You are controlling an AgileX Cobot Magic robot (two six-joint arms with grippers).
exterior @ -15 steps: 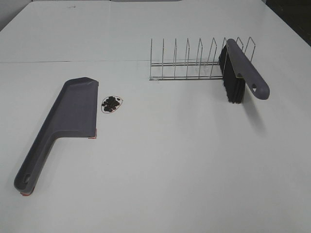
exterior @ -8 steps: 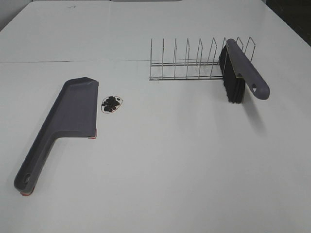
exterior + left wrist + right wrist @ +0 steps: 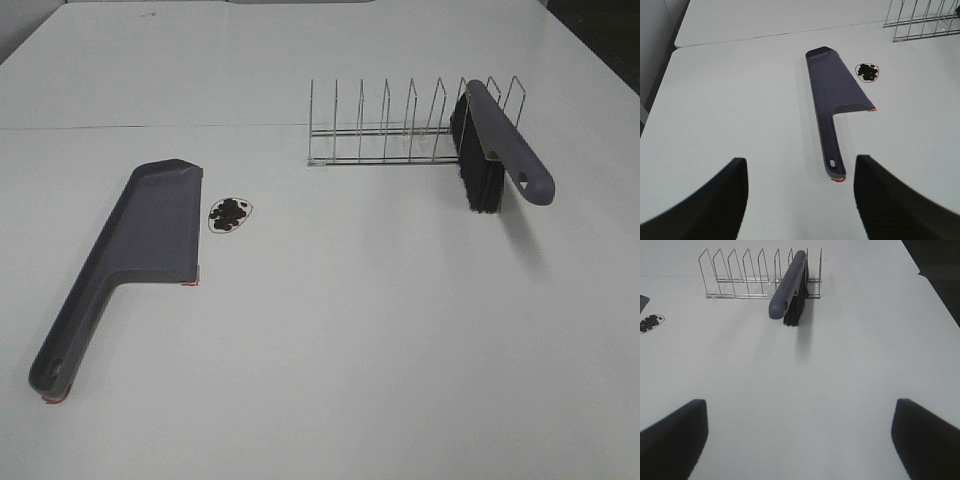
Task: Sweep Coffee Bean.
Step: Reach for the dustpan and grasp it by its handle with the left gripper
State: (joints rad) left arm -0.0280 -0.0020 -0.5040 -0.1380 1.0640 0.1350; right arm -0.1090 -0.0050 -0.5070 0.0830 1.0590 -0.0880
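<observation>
Nothing is seen to have moved since the earlier frames: the tools lie untouched and neither arm enters the high view. The left end effector is part open and empty, and the right end effector is spread wide and empty. The coffee bean cluster lies on the bench well ahead of the left end effector, just beside the broad part of the dustpan and apart from it; from the right end effector it lies far off to the side. The brush is propped against the end of the wire rack, straight ahead of the right end effector, bristles down and handle slanting toward it. The step in hand is judged to be the first reach for the tools. The brush handle is best taken near its middle and lifted clear of the wires, so that the light rack is not dragged. The dustpan handle, nearest the left end effector, is best gripped firmly and the pan edge kept flat on the bench. Short, light strokes are advised, since the beans are likely to roll and scatter.
</observation>
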